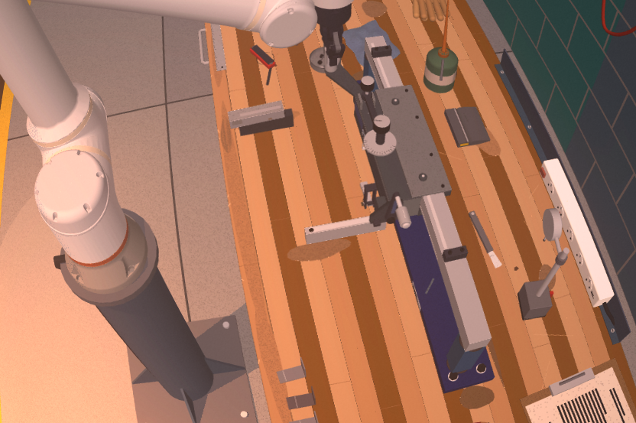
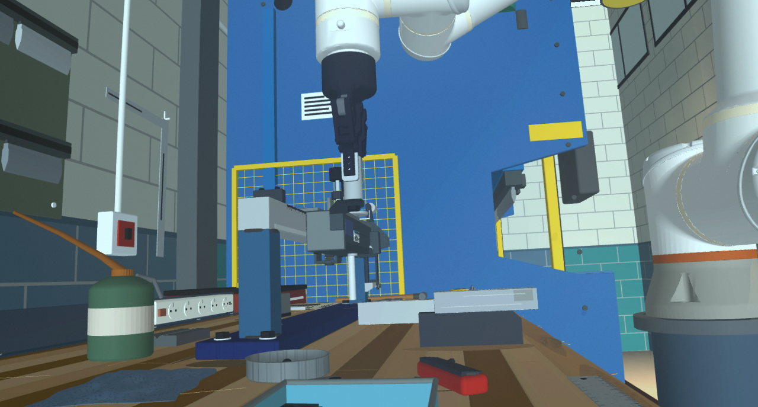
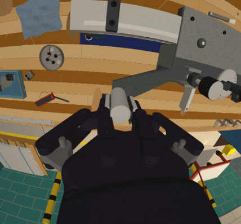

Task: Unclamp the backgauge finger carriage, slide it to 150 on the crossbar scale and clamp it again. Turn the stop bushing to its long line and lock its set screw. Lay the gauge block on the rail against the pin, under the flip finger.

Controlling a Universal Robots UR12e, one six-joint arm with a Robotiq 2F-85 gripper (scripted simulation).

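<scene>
My gripper is closed around the pale round grip of the clamp lever, at the lever's free end. The grey lever arm runs from that grip back to the grey finger carriage. The carriage sits on the pale crossbar. A black knob over a graduated dial stands on the carriage's near side. The flip finger and rail reach out from the carriage toward the bench's near edge. The gauge block lies on a dark stand, left of the carriage.
Behind the bench a blue press frame and a yellow mesh guard stand. A green oil can, a dark pad, a power strip, a dial stand, a blue cloth, a parts dish and a red folding hex key set lie around.
</scene>
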